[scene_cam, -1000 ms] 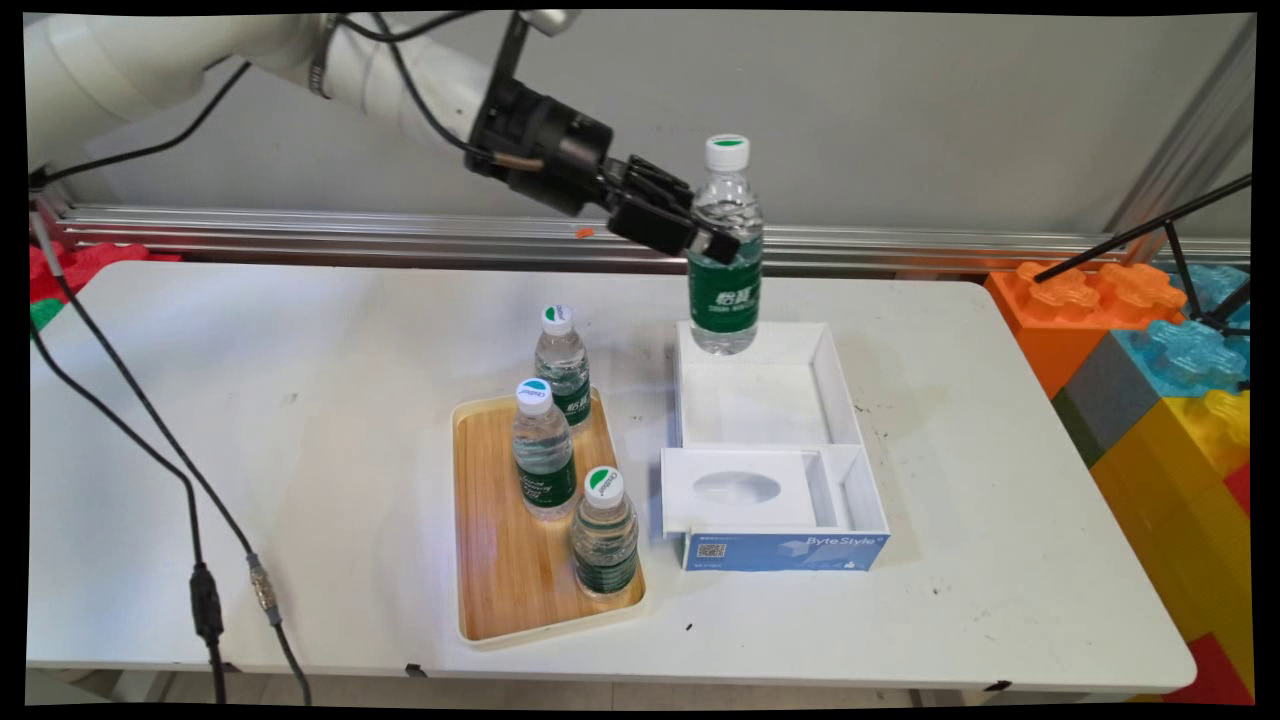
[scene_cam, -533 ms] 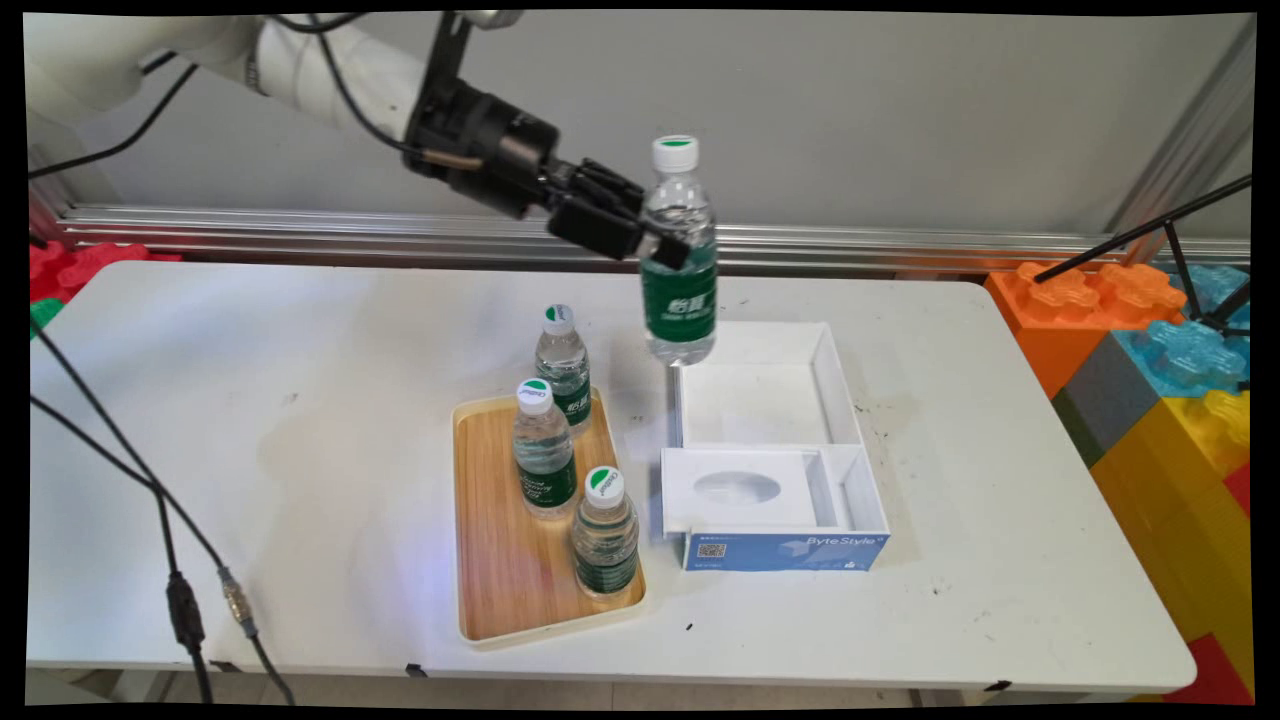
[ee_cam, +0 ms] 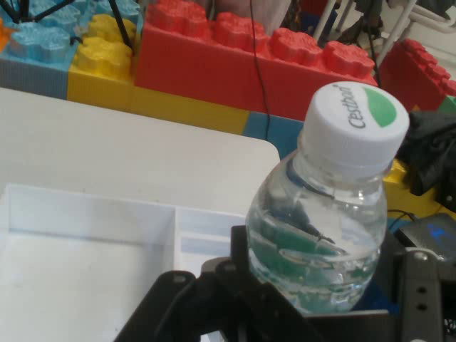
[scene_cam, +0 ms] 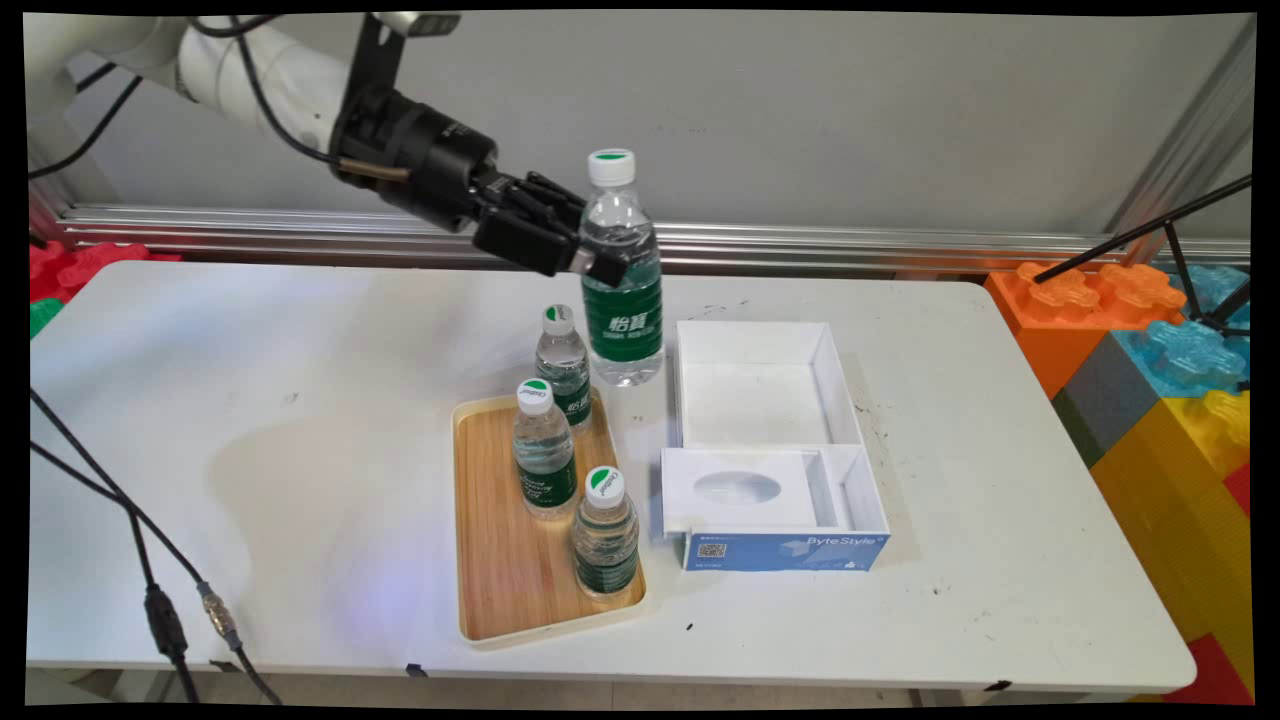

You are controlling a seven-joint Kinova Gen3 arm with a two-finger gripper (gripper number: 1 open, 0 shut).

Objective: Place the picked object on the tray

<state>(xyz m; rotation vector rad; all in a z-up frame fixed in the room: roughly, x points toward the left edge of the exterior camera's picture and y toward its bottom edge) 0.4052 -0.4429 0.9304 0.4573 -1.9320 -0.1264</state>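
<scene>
My black gripper (scene_cam: 608, 262) is shut on a clear water bottle (scene_cam: 622, 275) with a green label and a white cap, held upright in the air. The bottle hangs above the table between the wooden tray (scene_cam: 500, 560) and the white open box (scene_cam: 845, 400), just right of the tray's rear bottle (scene_cam: 563, 365). Three more bottles (scene_cam: 543, 450) (scene_cam: 604, 532) stand on the tray. In the hand view the held bottle (ee_cam: 324, 235) fills the lower right between the black linkage, with the white box (ee_cam: 85, 214) below on the left.
The box front is blue with a lidded white insert (scene_cam: 740, 490). Large coloured toy bricks (scene_cam: 1150, 340) stand at the table's right end. Black cables (scene_cam: 150, 560) hang at the left. An aluminium rail (scene_cam: 900, 245) runs along the wall behind.
The gripper has carried the bottle leftward and slightly down, from above the white box's far end to a spot beside the tray's rear bottle.
</scene>
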